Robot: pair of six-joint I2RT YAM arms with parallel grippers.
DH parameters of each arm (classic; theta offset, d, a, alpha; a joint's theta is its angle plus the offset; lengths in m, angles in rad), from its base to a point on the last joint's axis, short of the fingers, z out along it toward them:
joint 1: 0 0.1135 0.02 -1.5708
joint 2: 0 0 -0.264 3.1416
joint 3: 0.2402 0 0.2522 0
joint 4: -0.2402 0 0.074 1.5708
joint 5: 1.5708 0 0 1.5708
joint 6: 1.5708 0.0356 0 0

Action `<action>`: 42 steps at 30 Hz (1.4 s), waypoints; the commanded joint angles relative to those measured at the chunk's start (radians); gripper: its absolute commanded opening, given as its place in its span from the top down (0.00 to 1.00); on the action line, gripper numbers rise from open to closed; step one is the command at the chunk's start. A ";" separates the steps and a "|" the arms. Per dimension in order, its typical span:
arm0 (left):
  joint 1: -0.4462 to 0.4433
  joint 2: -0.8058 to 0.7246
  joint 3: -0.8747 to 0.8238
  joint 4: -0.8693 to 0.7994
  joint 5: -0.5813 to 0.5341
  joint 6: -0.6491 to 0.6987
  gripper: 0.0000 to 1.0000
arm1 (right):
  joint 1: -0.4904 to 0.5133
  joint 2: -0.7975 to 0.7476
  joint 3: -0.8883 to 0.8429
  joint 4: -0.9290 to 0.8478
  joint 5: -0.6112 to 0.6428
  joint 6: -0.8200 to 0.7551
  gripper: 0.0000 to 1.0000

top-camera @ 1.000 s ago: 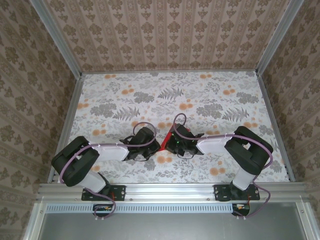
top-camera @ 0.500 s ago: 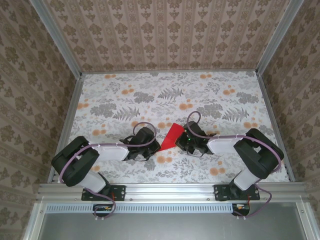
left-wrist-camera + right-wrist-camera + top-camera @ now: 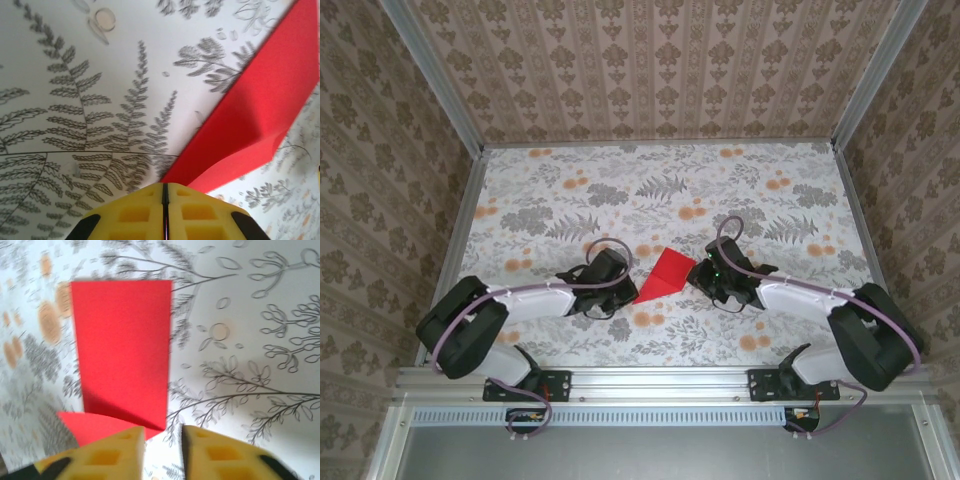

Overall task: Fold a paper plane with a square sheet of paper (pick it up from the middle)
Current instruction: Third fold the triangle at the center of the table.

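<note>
**A:** Start close in. What's the left tool point(image 3: 164, 186) doing?

**B:** Its yellow pads are pressed together. The pointed corner of the red paper point(image 3: 665, 275) runs down to their tips. I can't tell whether it's pinched between them.

**A:** And the right tool point(image 3: 162, 432)?

**B:** It's slightly spread with nothing in the gap. The paper's edge lies just beyond one pad.

**A:** So where's the paper?

**B:** It's folded and lies on the floral surface point(image 3: 570, 190) between the two tools. Farther back, the surface runs to the patterned walls point(image 3: 650, 70).
</note>
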State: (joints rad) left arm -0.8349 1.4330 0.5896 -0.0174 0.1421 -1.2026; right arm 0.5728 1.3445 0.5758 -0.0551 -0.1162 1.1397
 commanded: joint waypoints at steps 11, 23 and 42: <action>0.013 0.007 0.191 -0.116 0.129 0.411 0.72 | -0.007 0.024 0.007 0.057 -0.170 -0.020 0.51; 0.039 0.224 0.256 -0.074 0.093 0.433 0.87 | -0.007 0.129 -0.001 0.153 -0.238 0.016 0.49; 0.055 0.264 0.255 -0.099 0.071 0.419 0.89 | -0.007 0.195 0.025 0.204 -0.250 0.038 0.54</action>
State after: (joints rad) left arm -0.7891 1.6833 0.8211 -0.0982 0.2237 -0.7891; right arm 0.5709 1.5215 0.5770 0.1303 -0.3531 1.1599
